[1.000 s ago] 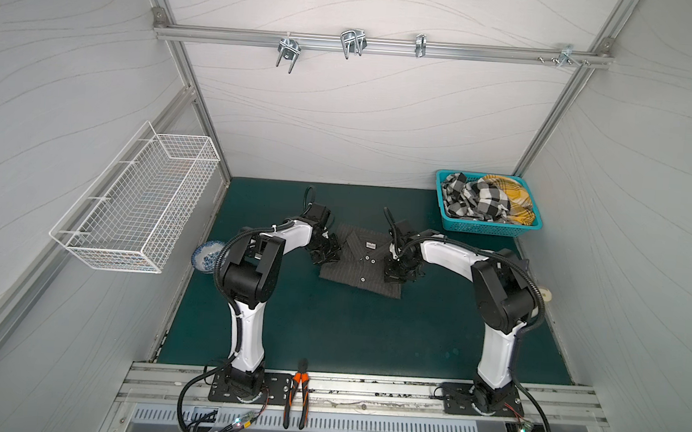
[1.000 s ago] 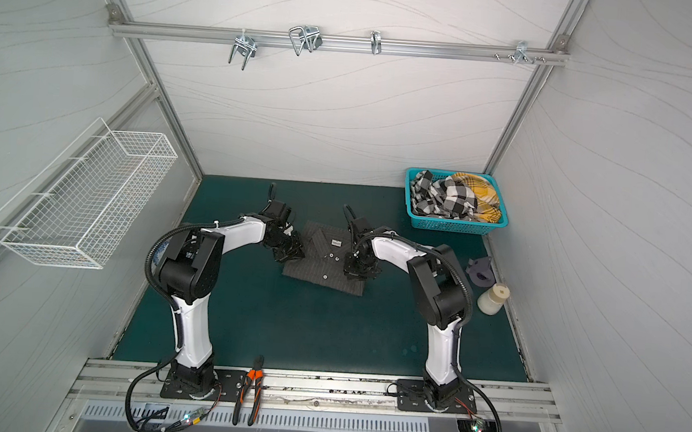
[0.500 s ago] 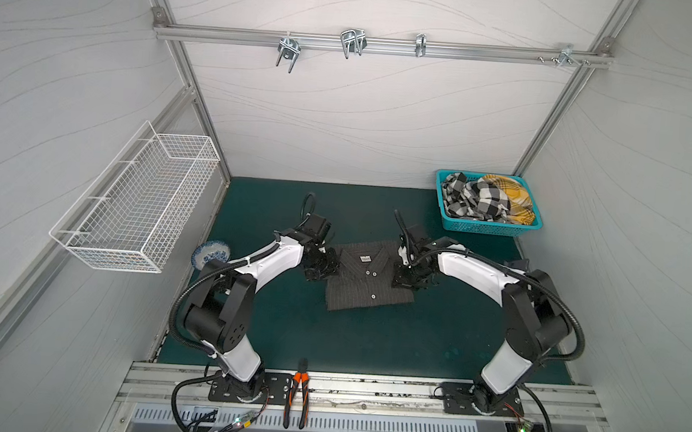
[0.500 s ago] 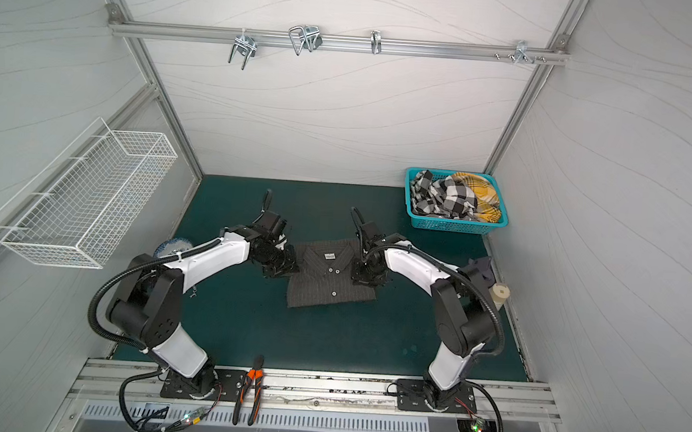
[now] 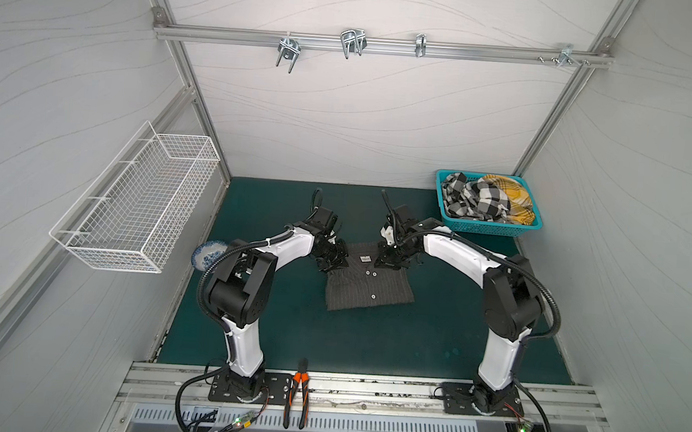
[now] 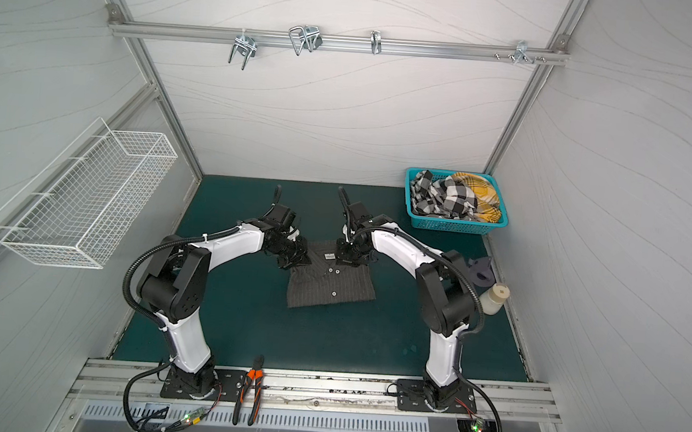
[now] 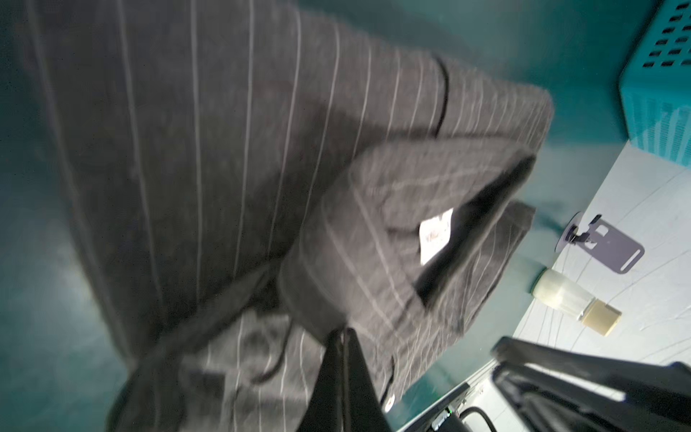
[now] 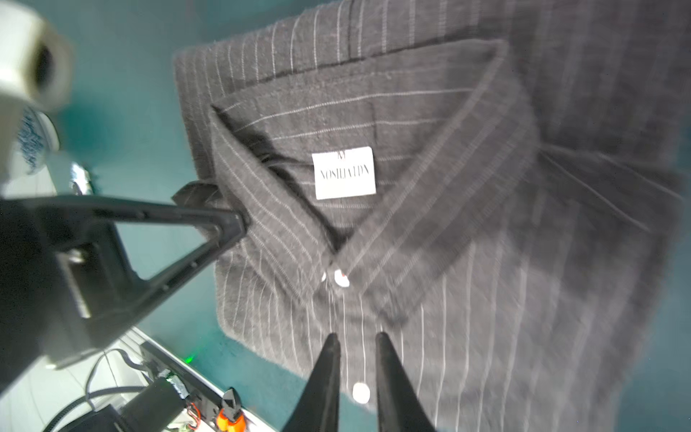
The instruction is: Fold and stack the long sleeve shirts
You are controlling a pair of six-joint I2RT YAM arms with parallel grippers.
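Charcoal shirt (image 5: 366,289) folded on tabletop (image 5: 368,343); basket (image 5: 485,228) pile (image 5: 479,197) untouched. Shoulder pinched by left fingers (image 7: 344,392); right fingers (image 8: 325,381) apart, empty.

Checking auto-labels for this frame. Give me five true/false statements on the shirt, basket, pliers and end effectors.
1. The pinstriped shirt lies on the green mat, collar toward the back wall. True.
2. The teal basket sits front left. False: it is back right, holding checked cloth.
3. Both end effectors are at the shirt's collar end. True: left end effector, right end effector.
4. The orange-handled pliers lie on the shirt. False: they rest on the front rail, off the mat.
5. The left end effector's jaws are wide open. False: they are shut, pinching the shirt's edge.
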